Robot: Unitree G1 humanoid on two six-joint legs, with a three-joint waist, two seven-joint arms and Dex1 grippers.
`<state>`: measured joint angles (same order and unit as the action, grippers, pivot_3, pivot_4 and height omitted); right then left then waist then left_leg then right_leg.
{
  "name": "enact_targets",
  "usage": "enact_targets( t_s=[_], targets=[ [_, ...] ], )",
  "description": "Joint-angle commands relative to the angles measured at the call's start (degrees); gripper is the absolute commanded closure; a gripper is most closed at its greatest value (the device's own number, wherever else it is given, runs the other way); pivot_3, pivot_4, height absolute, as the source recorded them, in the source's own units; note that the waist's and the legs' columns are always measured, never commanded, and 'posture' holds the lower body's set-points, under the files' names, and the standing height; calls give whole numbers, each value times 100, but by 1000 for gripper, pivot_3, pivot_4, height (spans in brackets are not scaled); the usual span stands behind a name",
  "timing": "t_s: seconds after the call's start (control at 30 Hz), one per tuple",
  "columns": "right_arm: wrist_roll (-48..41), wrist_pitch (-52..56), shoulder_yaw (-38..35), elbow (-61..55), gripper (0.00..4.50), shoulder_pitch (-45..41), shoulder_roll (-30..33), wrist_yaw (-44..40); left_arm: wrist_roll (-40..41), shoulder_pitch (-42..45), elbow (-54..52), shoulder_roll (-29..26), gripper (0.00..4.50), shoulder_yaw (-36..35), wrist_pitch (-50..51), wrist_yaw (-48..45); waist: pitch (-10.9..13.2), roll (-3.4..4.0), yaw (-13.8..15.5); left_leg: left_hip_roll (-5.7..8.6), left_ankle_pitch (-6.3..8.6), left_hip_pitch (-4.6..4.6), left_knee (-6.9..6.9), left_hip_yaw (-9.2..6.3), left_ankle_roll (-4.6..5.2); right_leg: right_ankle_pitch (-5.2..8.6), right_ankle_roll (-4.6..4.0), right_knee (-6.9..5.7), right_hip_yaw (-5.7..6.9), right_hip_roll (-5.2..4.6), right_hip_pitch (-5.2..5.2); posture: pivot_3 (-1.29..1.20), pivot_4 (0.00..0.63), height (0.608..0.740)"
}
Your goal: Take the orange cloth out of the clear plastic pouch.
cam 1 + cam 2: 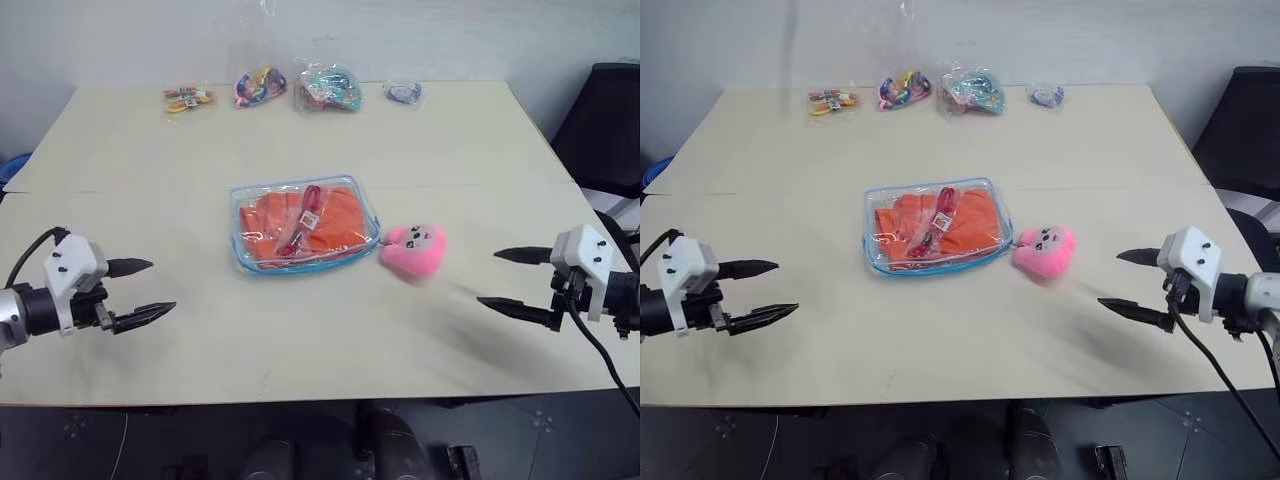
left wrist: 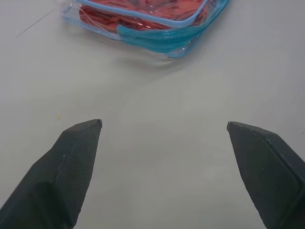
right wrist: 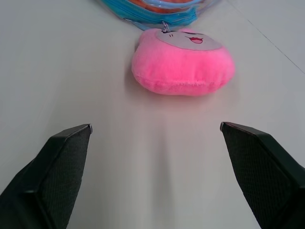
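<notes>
The clear plastic pouch (image 1: 305,225) with light blue trim lies flat in the middle of the table, and the orange cloth (image 1: 335,215) is folded inside it. My left gripper (image 1: 148,290) hovers open over the table's front left, well apart from the pouch, its fingers pointing toward the centre. My right gripper (image 1: 503,280) is open at the front right, facing the pouch from the other side. In the left wrist view the pouch's blue zipper edge (image 2: 157,36) lies ahead of the spread fingers (image 2: 71,162).
A pink plush toy (image 1: 413,249) rests against the pouch's right corner, straight ahead of the right gripper. Several small clear bags of colourful items (image 1: 262,85) line the table's far edge. A black chair (image 1: 605,130) stands beyond the right side.
</notes>
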<state>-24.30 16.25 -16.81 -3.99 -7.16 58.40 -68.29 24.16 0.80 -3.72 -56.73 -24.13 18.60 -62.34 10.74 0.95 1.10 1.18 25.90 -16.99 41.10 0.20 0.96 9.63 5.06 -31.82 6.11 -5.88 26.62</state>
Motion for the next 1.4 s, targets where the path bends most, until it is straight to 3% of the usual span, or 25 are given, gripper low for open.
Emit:
enact_targets(
  t_s=[0.03, 1.0, 1.1, 1.23, 1.4],
  targets=[
    [-48, -92, -321, -105, 0, 30, 88, 22, -115, 13, 9, -127, 32, -57, -199, -59, 0, 0, -3, 0, 0, 0, 0, 0, 0, 0, 0, 0, 0, 0, 0, 0, 150, 740],
    [-172, 235, -308, -172, 0, 5, -96, 190, 178, 48, -307, -41, 32, -300, 799, 297, 0, 0, -3, -1, 0, 1, 0, 2, 0, 0, 0, -2, -1, 0, 0, 0, 150, 740],
    [-182, 262, -313, -290, 0, -34, -154, 321, 448, 466, -442, 39, 32, -271, 1226, 607, 0, 0, 19, -1, 0, 0, 7, 0, 0, 0, 0, -5, -1, 0, 0, 0, 150, 740],
    [-668, 840, -366, -1071, 0, -129, -484, 847, 1231, 1650, -1009, 424, 32, 171, 2583, 1410, 0, 0, 42, 2, 0, -1, 16, -7, -1, -2, 1, -12, -1, -3, -3, 0, 150, 740],
    [-1151, 1500, -175, -2389, 0, -212, -1105, 1876, 1128, 3427, -1104, 1183, 32, 1588, 4464, 2713, -1, -2, 43, 8, 1, 0, 24, -4, -3, -3, 2, -18, -1, -4, -5, 0, 150, 740]
  ],
)
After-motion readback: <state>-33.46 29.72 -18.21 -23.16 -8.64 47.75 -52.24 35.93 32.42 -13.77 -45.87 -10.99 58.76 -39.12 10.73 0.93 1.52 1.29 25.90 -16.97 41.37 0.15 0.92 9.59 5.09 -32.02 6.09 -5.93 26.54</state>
